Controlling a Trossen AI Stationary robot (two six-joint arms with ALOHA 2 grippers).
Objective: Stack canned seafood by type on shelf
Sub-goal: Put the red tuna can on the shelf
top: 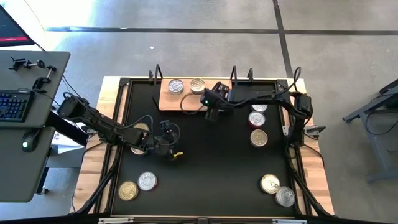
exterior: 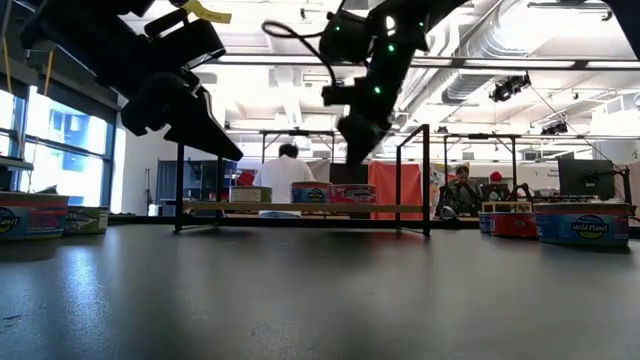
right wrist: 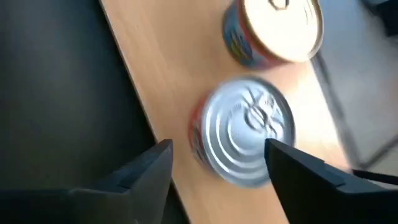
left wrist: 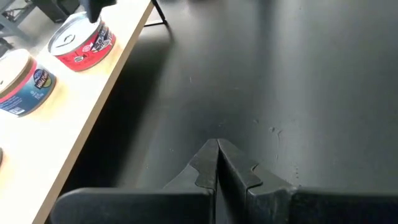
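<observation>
1. Right tool: fingers apart, nothing clamped. It sits above the shelf, by the board's front edge. In the right wrist view a silver-lid tin lies between the two fingers, looks untouched. A gold-lid tin stands just beyond it on the same board.
2. Left tool: fingers together, empty. It is over the bare black bench, left of centre, well apart from the shelf.
3. Shelf: light wooden board at the far edge of the bench, black uprights at its ends. High view shows two tins on its left part: silver-lid and gold-lid, just beside each other. The right arm covers the rest of the board.
4. Left wrist view: red-label tin and blue-label tin on the board, side by side, both upright.
5. Loose tins on the bench:
   - right side, three in a column near the right arm
   - near-right corner, a pair touching: gold, silver
   - near-left corner, a pair: silver, gold
   - two more partly hidden under the left arm
6. Low view: people in the room behind the bench, far off.
</observation>
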